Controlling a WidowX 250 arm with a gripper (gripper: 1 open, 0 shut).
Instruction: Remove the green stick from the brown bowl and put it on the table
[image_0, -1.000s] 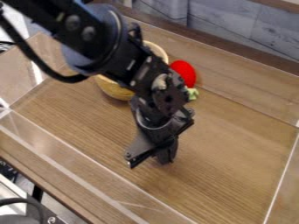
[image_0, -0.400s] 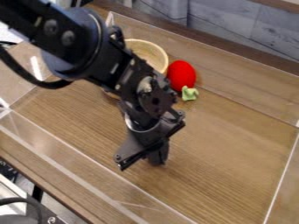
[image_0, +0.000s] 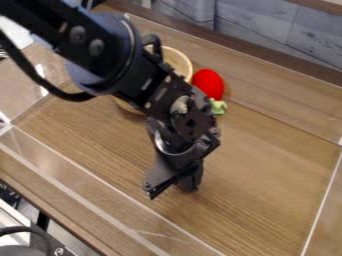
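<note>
One end effector (image_0: 174, 189) closed narrow, brown bowl (image_0: 171, 62) partly hidden behind arm (image_0: 123, 60)

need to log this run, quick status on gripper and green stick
gripper shut, low over table; green stick visible; arm partly blocks view of bowl

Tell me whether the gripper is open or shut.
Shut: the gripper hangs over the tabletop with its fingers drawn in; whether anything sits between them, I cannot tell.

The brown table (image_0: 267, 185) carries the bowl (image_0: 171, 62) and a red strawberry toy (image_0: 209, 83).
</note>
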